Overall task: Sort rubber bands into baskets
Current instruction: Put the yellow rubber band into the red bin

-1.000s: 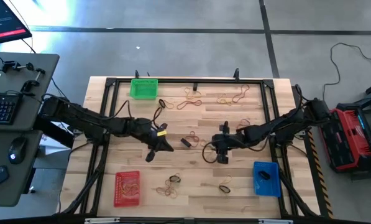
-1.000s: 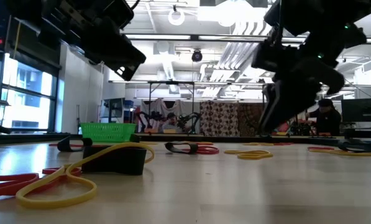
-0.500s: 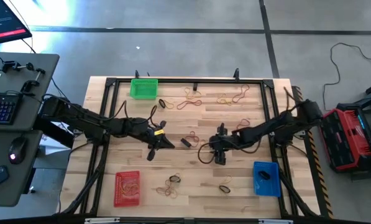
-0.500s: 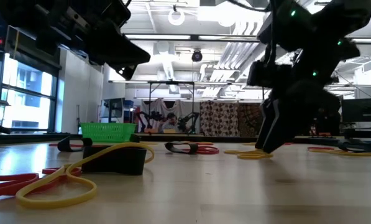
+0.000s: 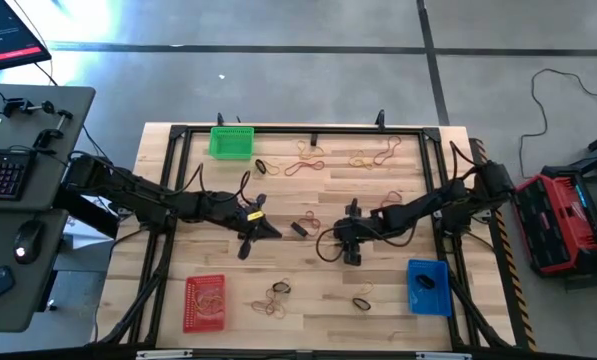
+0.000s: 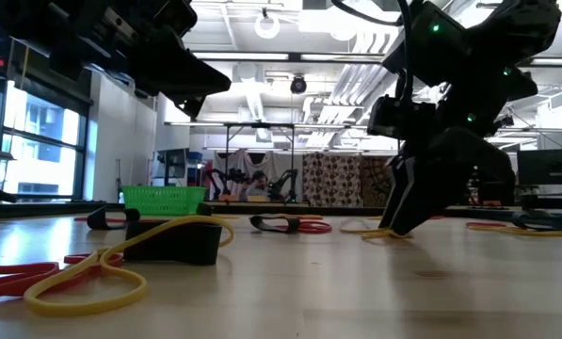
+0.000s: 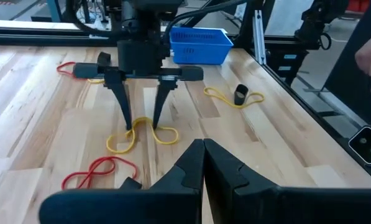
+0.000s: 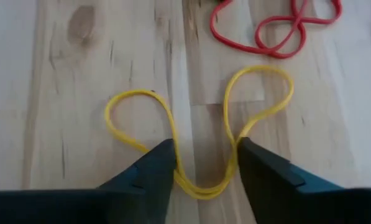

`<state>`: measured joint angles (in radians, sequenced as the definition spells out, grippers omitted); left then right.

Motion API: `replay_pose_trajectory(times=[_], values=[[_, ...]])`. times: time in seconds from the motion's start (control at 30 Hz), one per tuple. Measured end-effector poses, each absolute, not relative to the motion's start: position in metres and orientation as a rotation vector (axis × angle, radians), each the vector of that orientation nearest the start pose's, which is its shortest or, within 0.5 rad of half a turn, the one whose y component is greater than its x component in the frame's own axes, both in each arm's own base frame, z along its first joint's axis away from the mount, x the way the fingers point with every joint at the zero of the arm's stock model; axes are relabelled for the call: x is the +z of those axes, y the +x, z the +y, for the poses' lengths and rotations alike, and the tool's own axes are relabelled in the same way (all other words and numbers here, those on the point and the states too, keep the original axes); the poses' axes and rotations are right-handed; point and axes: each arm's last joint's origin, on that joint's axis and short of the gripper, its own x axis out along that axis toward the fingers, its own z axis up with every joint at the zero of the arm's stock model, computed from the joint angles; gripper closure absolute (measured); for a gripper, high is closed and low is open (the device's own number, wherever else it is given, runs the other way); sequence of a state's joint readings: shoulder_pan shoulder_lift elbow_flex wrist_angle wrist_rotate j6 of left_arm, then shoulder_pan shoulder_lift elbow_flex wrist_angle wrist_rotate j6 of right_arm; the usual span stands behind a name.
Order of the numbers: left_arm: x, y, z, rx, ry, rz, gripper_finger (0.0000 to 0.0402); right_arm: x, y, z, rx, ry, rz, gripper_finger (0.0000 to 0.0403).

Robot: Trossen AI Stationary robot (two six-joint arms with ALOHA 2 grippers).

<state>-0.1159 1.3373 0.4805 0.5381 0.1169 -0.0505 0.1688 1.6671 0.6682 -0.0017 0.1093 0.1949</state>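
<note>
On the wooden worktop [image 5: 398, 290], your right end effector [image 7: 141, 118] stands left of the blue basket [image 5: 428, 286], fingers apart astride a yellow band [image 8: 197, 149], tips touching the wood, not gripping. Your left end effector [image 7: 202, 165], farther left, is closed and empty.

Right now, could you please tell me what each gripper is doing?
Left gripper: shut, holding nothing.
Right gripper: jaws open, straddling a yellow rubber band on the table, not yet gripped.

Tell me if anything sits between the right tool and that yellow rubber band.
Nothing visible does. The right tool stands open with its fingers either side of the yellow rubber band on the bare table.
</note>
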Motion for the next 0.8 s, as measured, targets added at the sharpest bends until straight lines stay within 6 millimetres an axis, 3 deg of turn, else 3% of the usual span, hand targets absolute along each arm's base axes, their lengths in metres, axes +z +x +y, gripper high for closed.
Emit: replay_pose_trajectory(times=[0.27,0.47,0.8], values=[[0.184,0.254,-0.034,-0.172,-0.037,0.325,0.0401,0.113,0.278,0.041,0.041,0.014,0.99,0.0393],[0.179,0.253,-0.032,-0.101,-0.023,0.375,0.0394,0.121,0.279,0.039,-0.003,-0.027,0.925,0.0392],[0.178,0.252,-0.03,-0.023,-0.077,0.388,0.0331,0.144,0.293,0.036,-0.132,-0.131,0.677,0.0401]])
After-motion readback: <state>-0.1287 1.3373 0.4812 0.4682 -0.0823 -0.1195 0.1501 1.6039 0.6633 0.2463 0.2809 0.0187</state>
